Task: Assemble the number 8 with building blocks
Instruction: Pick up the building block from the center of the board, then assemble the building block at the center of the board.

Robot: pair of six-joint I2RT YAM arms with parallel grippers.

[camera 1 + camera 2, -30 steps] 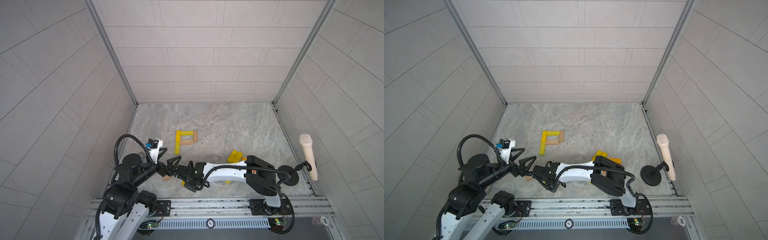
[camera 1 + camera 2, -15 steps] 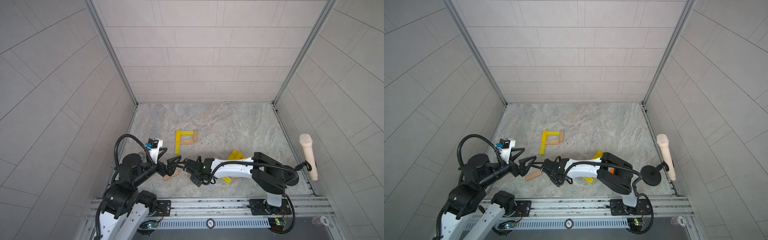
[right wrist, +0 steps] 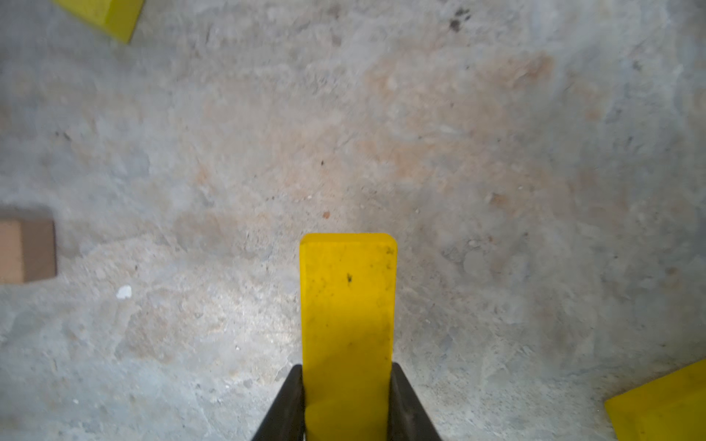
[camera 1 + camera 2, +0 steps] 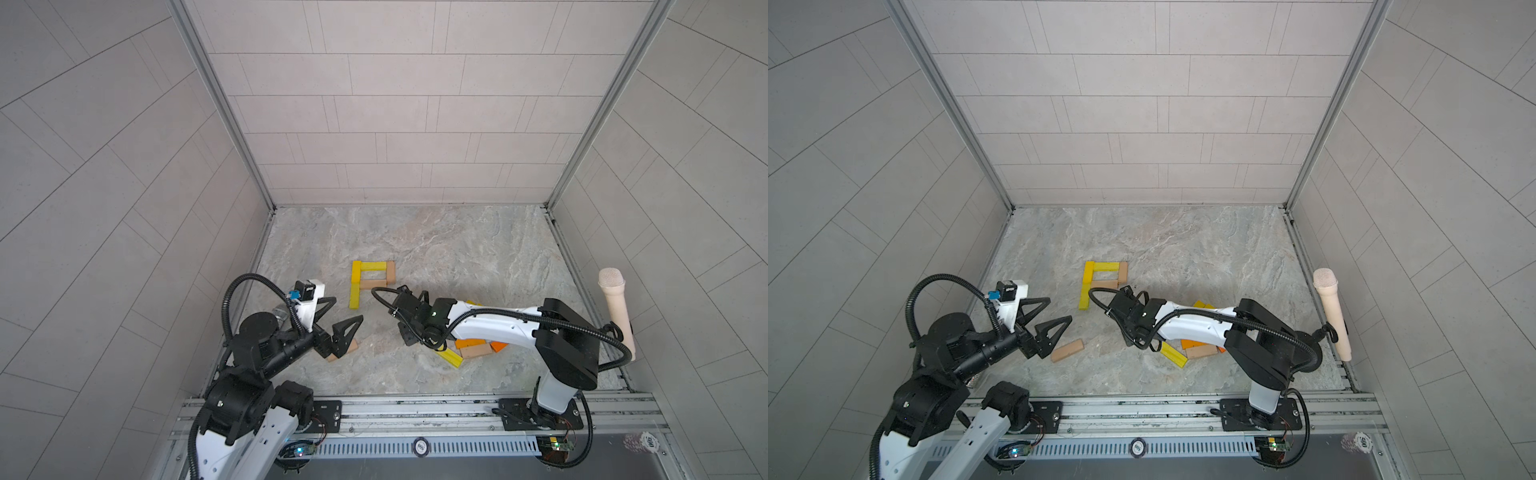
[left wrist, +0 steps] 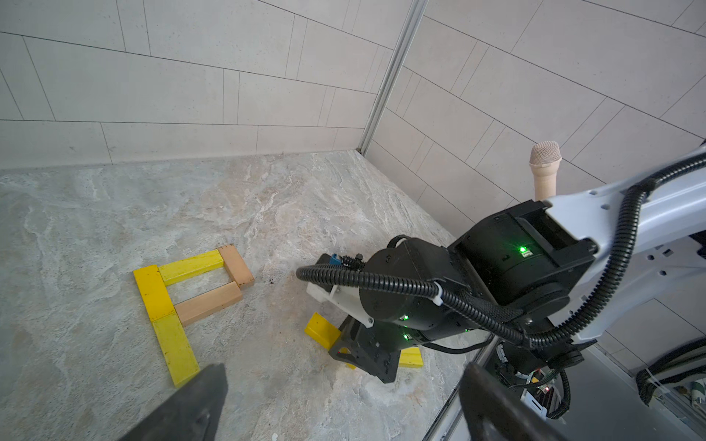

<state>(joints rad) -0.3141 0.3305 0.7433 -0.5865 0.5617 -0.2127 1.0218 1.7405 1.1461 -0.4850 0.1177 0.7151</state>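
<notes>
- Five yellow and tan wooden bars form a partial figure on the marbled surface.
- Right pincer clamps a yellow wooden bar nearby.
- Left pincer gapes wide, empty, by a loose tan bar.

Left arm: bent low, reaching right from the near left.
Left claw: wide open, pointing right.
Right arm: stretched out low toward the left.
Right claw: pinched on a yellow block.

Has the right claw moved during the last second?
Yes. In a top view the right claw, shut on a yellow block, has gone away from the unmoved loose tan block, toward the block pile.
</notes>
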